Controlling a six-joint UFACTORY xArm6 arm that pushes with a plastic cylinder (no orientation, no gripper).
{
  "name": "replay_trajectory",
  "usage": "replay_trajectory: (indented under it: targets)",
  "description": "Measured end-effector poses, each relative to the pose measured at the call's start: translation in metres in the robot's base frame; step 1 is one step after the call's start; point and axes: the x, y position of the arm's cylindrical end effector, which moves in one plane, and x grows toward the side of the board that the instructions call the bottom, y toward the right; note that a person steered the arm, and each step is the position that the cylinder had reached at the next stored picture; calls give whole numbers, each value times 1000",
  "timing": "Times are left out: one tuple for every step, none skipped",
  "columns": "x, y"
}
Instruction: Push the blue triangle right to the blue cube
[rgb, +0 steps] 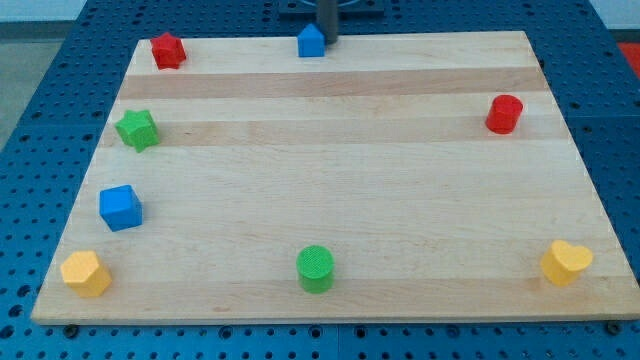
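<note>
The blue triangle (311, 41) sits at the top edge of the wooden board (330, 180), a little left of centre. My tip (327, 43) stands at the triangle's right side, touching or nearly touching it; only the rod's lowest part shows. The blue cube (120, 207) lies far away near the board's left edge, in the lower half.
A red block (167, 50) sits at the top left corner and a green star (137, 130) below it. A yellow block (84, 272) is at the bottom left, a green cylinder (316, 268) at bottom centre, a yellow heart (566, 262) at bottom right, a red cylinder (504, 114) at right.
</note>
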Motion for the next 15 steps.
replay_trajectory:
  targets:
    - [3,-44]
    - [5,-88]
    - [19,-98]
    - [12,-67]
    - [-1,-54]
    - [3,-53]
    - [21,-51]
    - [30,-42]
    - [48,-42]
    - [69,-43]
    - [95,-45]
    - [125,-49]
    - [152,-61]
    - [179,-84]
    - [203,-102]
